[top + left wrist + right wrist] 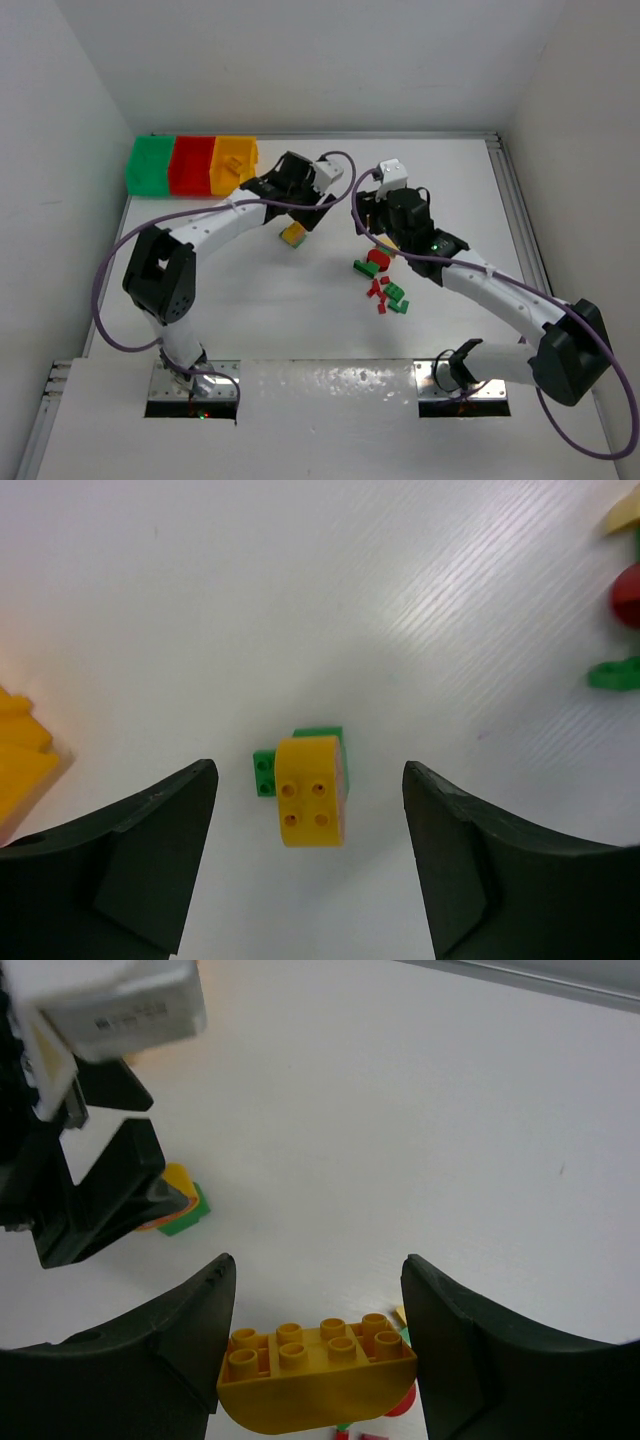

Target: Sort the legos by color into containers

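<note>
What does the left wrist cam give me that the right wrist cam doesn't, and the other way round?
Left wrist only: a clear view of the left claw open, not touching the yellow-on-green stack, which lies on the table between its two sides with its studs facing the camera. Right wrist only: the right claw shut on a long yellow arched brick. Both: the left claw, that stack and the white table.

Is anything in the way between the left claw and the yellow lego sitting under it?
No. The left gripper hangs open over the yellow lego, nothing between them; a green lego is stuck under it.
</note>
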`<action>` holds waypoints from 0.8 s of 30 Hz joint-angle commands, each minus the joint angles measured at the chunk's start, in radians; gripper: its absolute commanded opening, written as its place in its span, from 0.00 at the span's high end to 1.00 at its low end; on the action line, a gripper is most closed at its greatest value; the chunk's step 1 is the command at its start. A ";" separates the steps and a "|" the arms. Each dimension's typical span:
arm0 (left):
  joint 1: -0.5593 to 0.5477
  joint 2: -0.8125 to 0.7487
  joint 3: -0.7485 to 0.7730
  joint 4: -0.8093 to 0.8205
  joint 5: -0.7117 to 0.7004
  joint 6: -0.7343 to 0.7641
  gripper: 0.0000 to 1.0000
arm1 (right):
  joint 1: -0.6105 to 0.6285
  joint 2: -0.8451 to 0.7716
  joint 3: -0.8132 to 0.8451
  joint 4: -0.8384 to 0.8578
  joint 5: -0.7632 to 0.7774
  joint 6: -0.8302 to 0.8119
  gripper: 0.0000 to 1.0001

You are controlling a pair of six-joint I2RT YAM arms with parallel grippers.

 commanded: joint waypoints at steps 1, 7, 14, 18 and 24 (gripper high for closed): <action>-0.006 -0.027 0.121 -0.064 0.110 -0.045 0.28 | -0.005 0.006 0.100 -0.044 0.047 0.043 1.00; -0.004 -0.098 0.282 -0.201 0.224 0.088 0.29 | -0.022 0.025 0.198 -0.142 0.057 0.096 1.00; 0.013 -0.592 -0.106 0.071 0.365 0.867 0.26 | -0.024 0.037 0.267 -0.127 0.037 0.159 1.00; 0.011 -0.638 -0.270 0.353 0.472 0.717 0.21 | -0.022 0.043 0.260 -0.034 0.018 0.224 1.00; 0.005 -0.581 -0.291 0.417 0.647 0.512 0.07 | -0.021 0.077 0.306 -0.009 -0.077 0.329 1.00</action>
